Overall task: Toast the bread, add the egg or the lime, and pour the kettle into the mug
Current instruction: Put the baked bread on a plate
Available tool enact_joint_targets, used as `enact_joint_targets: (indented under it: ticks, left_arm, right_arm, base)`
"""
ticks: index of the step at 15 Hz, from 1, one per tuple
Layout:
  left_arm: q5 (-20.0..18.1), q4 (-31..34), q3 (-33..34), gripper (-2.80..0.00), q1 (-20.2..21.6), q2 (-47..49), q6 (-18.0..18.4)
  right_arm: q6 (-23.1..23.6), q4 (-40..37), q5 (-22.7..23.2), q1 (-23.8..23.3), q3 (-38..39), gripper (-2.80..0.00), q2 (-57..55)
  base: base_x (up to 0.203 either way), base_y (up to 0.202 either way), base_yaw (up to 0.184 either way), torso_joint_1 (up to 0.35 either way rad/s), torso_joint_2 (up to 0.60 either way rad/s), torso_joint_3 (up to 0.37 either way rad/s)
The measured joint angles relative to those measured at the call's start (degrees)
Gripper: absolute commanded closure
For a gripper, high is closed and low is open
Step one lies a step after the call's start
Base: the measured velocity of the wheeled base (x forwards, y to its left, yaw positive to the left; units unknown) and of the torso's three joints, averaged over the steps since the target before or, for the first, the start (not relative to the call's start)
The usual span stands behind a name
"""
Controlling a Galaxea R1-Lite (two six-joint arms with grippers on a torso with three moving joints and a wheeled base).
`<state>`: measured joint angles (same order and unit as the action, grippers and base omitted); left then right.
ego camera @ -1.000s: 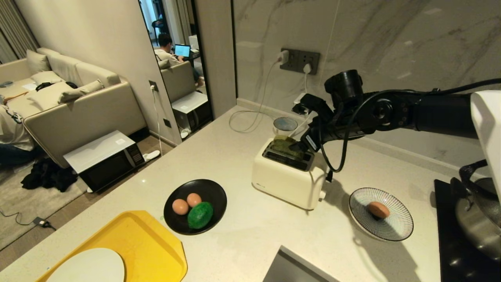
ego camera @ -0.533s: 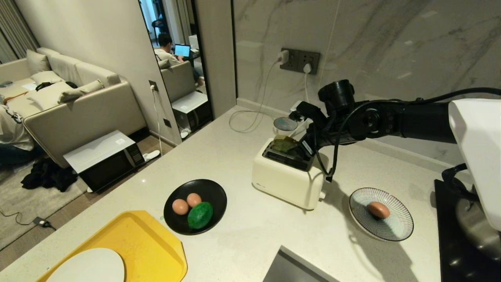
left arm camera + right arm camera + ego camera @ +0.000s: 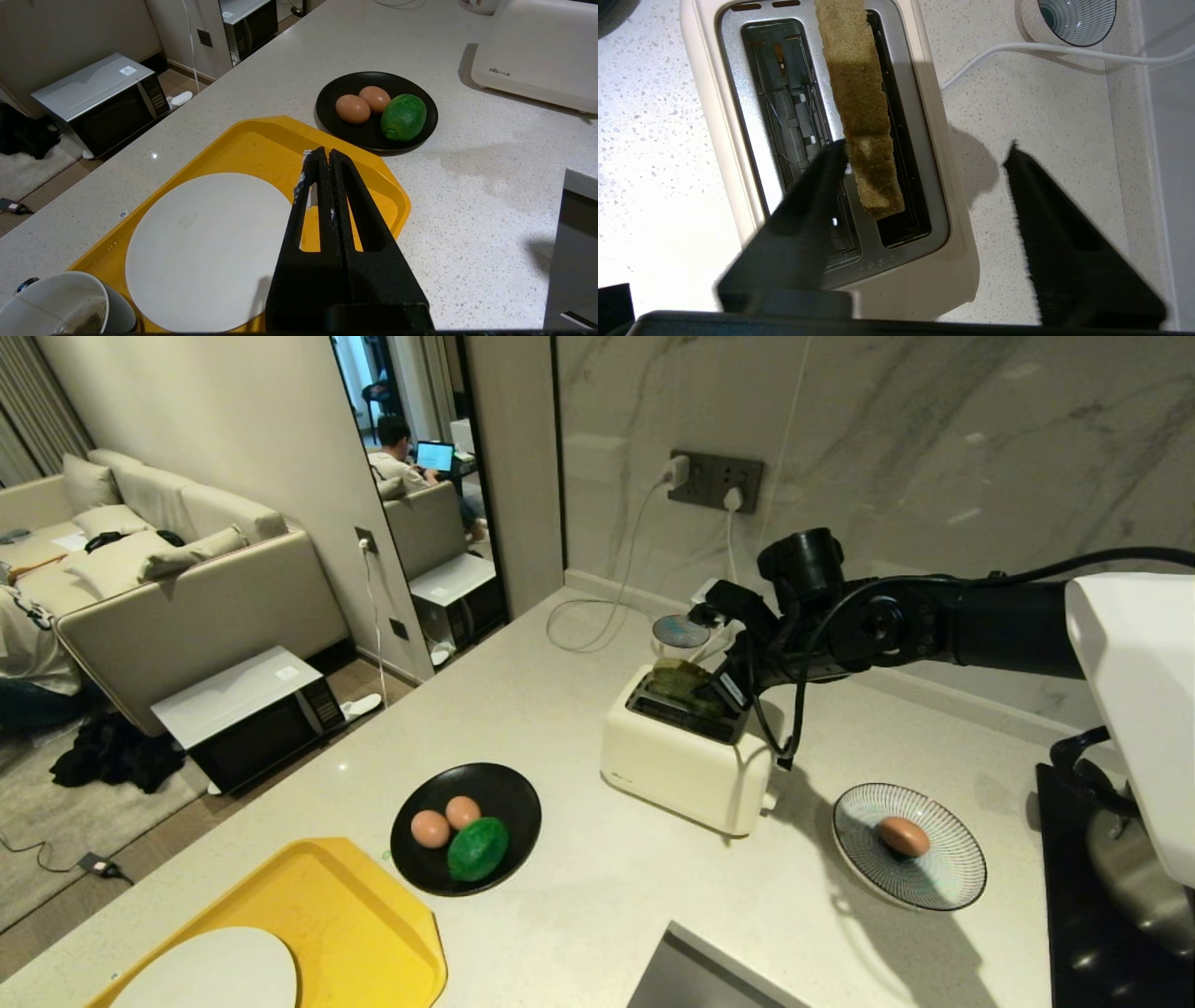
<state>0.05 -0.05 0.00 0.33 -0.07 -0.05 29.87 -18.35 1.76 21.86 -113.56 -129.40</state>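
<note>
The bread (image 3: 680, 678) stands on edge in the far slot of the cream toaster (image 3: 686, 756), its top sticking out. My right gripper (image 3: 724, 686) hovers over the toaster's right end. In the right wrist view this gripper (image 3: 927, 145) is open. One of its fingers (image 3: 822, 177) touches the side of the bread (image 3: 861, 107), and the other hangs out past the toaster's edge. Two eggs (image 3: 430, 828) and the lime (image 3: 477, 848) lie on a black plate (image 3: 509, 789). A third egg (image 3: 903, 836) sits on a striped plate. My left gripper (image 3: 322, 156) is shut and empty above a yellow tray. The mug (image 3: 56, 303) stands near it. The kettle is out of view.
The yellow tray (image 3: 364, 905) holds a white plate (image 3: 205, 247). A small striped cup (image 3: 681, 633) and power cords lie behind the toaster. A steel pot (image 3: 1134, 868) sits on a black cooktop at the right. A marble wall stands close behind.
My right arm has come down and slightly left onto the toaster's top. Over the last half second it has hardly moved. Bread, eggs and lime stay put.
</note>
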Motion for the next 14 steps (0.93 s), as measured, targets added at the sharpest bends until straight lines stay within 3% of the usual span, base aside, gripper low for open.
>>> enact_joint_targets:
  ticks: [9,14]
  left_arm:
    - [0.02,-0.02,0.00,0.00,0.00,0.00,0.05]
    - [0.02,-0.02,0.00,0.00,-0.03,0.00,0.04]
  right_arm:
    - [-0.52,-0.41,-0.18,0.10,0.82,0.00,2.39]
    - [-4.13,-0.48,0.40,0.05,5.38,0.00,9.25]
  base:
    - [0.000,0.000,0.000,0.000,0.00,0.000]
    - [0.000,0.000,0.000,0.000,0.00,0.000]
